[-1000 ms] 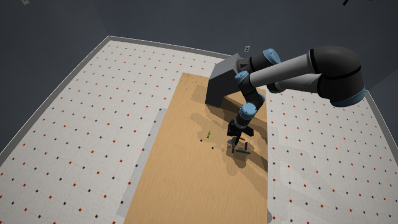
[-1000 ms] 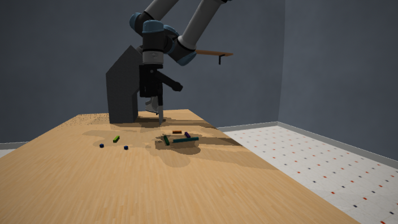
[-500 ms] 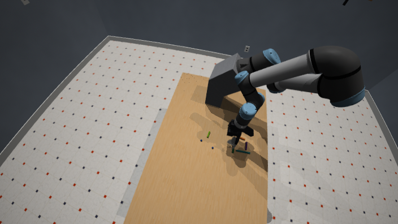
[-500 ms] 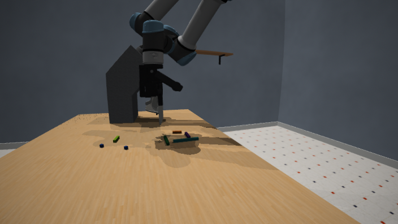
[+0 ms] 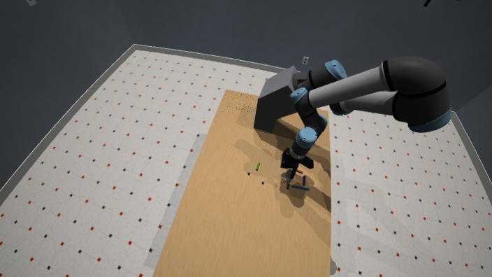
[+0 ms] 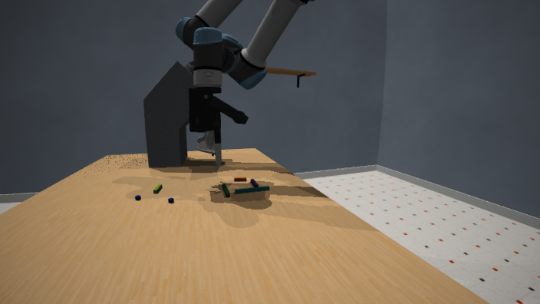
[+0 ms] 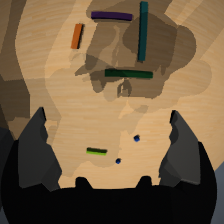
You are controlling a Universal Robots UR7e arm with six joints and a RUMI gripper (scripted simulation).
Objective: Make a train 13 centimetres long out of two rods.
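Note:
My gripper [image 5: 288,176] [image 6: 212,155] [image 7: 108,109] is open and empty. It hangs above the wooden table [image 5: 227,227] [image 6: 153,261], close to a cluster of rods. In that cluster a green rod [image 5: 288,185] [image 6: 225,190] [image 7: 128,74] lies nearest the fingers. A turquoise rod [image 5: 300,187] [image 6: 251,189] [image 7: 143,31] lies crosswise beside it. A purple rod [image 5: 304,180] [image 6: 254,183] [image 7: 111,16] and an orange rod [image 5: 300,171] [image 6: 240,179] [image 7: 76,36] lie just beyond. A lime rod [image 5: 257,166] [image 6: 157,188] [image 7: 96,151] lies apart from them. None of the rods touch end to end.
Two small blue rods [image 5: 249,173] [image 5: 263,182] [image 6: 137,197] [image 6: 170,199] [image 7: 136,138] [image 7: 118,161] lie near the lime rod. A dark grey block [image 5: 276,101] [image 6: 166,123] stands at the table's far end, by the arm's base. The tiled floor surrounds the table.

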